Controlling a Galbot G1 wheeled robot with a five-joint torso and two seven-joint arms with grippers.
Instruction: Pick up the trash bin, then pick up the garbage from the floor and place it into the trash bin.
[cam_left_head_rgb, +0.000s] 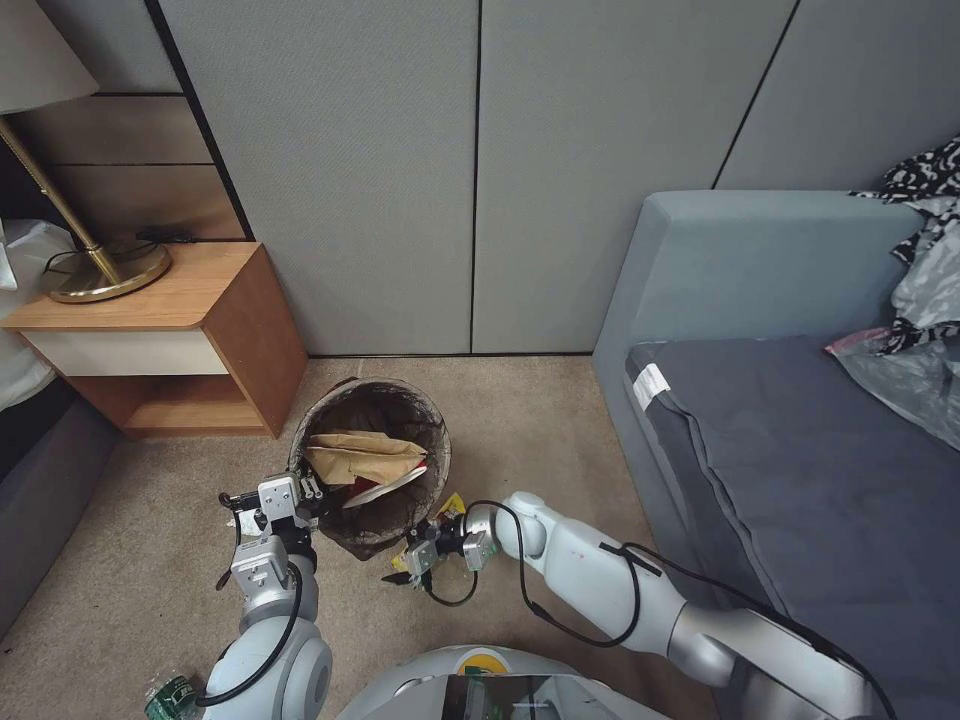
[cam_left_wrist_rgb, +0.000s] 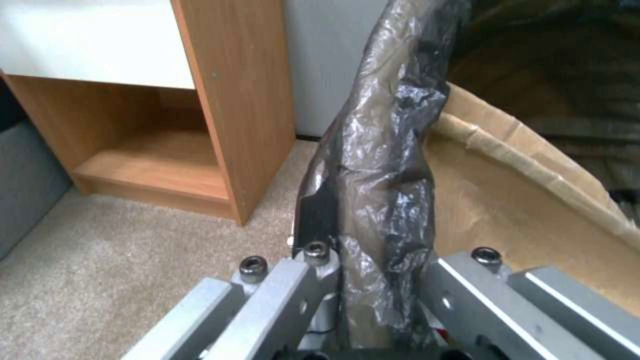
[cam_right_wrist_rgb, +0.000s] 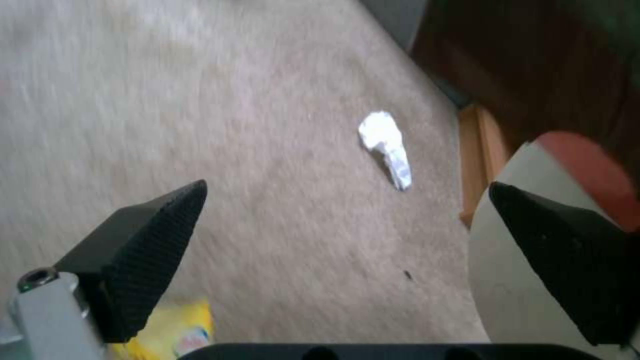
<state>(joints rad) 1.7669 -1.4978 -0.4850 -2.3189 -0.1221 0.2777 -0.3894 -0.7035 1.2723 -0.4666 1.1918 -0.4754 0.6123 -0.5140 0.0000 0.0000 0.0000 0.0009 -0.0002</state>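
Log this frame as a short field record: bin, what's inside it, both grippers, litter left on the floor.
bin: round trash bin lined with a dark plastic bag, on beige carpet beside the wooden nightstand
contents: tan crumpled paper bag, red-white wrapper
left gripper: left gripper clamped on the bin's bagged rim, on the left side
right gripper: right gripper open, low over the carpet by the bin's base
floor litter: yellow snack packet under the right gripper, white crumpled tissue, green bottle by the robot's base
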